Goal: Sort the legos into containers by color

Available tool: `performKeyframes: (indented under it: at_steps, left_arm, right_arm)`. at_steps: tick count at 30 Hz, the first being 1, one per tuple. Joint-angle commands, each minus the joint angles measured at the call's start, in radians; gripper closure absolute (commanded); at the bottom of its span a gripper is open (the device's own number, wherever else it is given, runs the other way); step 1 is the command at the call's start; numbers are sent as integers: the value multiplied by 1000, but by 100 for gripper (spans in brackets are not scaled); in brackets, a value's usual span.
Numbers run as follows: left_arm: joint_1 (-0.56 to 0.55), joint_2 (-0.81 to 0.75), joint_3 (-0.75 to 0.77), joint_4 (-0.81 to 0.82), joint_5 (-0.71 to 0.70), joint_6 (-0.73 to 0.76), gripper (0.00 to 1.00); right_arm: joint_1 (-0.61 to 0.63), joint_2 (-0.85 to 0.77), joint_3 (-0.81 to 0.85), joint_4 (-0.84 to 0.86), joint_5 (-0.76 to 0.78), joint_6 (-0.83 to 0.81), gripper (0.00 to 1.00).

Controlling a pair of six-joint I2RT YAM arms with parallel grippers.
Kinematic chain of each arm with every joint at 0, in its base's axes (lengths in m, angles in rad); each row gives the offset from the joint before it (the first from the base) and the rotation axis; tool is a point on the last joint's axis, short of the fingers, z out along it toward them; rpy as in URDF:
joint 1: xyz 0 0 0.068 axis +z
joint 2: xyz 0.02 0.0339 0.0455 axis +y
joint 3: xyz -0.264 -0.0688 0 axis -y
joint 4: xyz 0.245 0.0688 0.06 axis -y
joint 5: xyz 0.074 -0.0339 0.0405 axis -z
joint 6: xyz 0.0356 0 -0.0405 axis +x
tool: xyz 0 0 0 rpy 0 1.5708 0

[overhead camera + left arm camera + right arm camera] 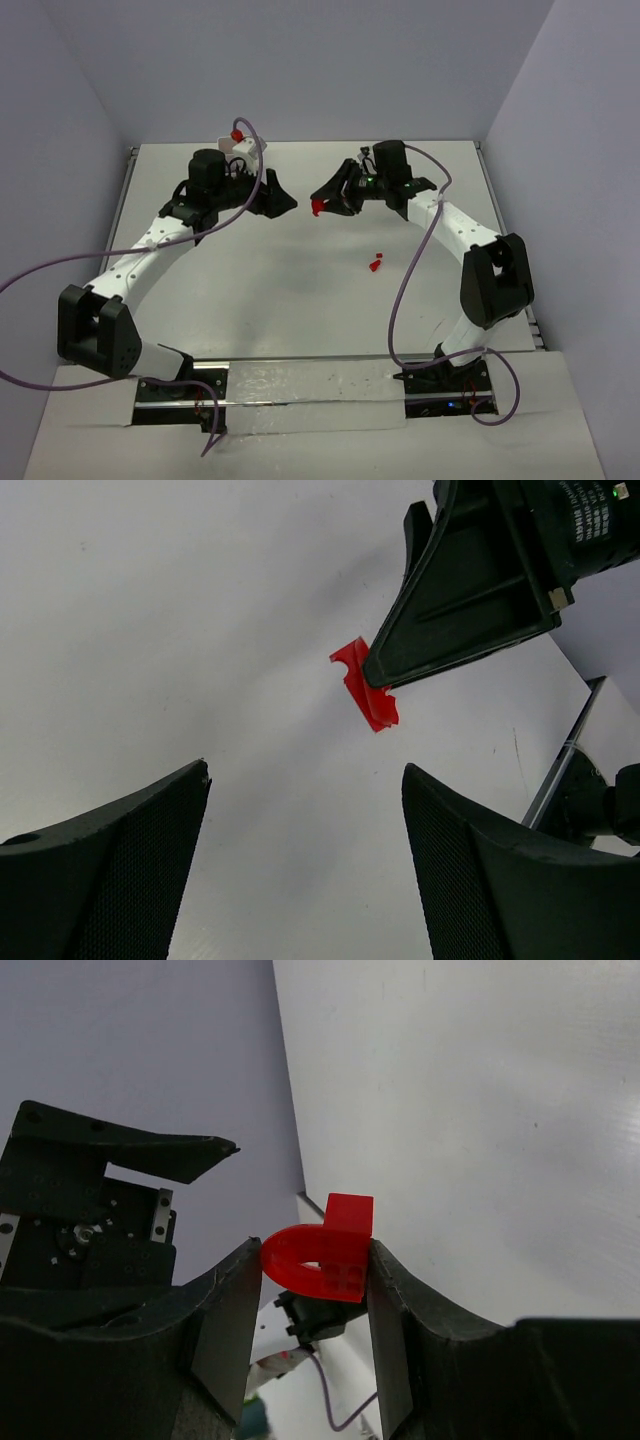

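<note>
So the red lego (325, 1258) is pinched in the right end effector (310, 1272), held above the tabletop (300, 300) mid-table. It's faced from the left by the left end effector (305, 780), jaws spread, nothing gripped, so a handoff leftward is probably what's lined up next.

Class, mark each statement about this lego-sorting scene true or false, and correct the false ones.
1. The right gripper grips a red lego. True.
2. The left gripper holds a purple lego. False: its jaws stand apart with nothing between them.
3. A second red lego lies loose on the table. True.
4. The two grippers point away from each other. False: their tips face each other, close together.
</note>
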Motion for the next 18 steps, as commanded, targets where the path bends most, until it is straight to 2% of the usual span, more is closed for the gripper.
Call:
performKeyframes:
  at_steps: [1,7,18]
  left_arm:
    - [-34,33,46,48,-1,-8,18]
    - [-51,69,45,98,67,-45,25]
    - [-83,99,54,120,97,-66,27]
  right_arm:
    - [5,-8,-35,89,-26,104,91]
    - [8,-7,-31,120,-59,121,90]
    - [19,-18,-71,179,-75,155,91]
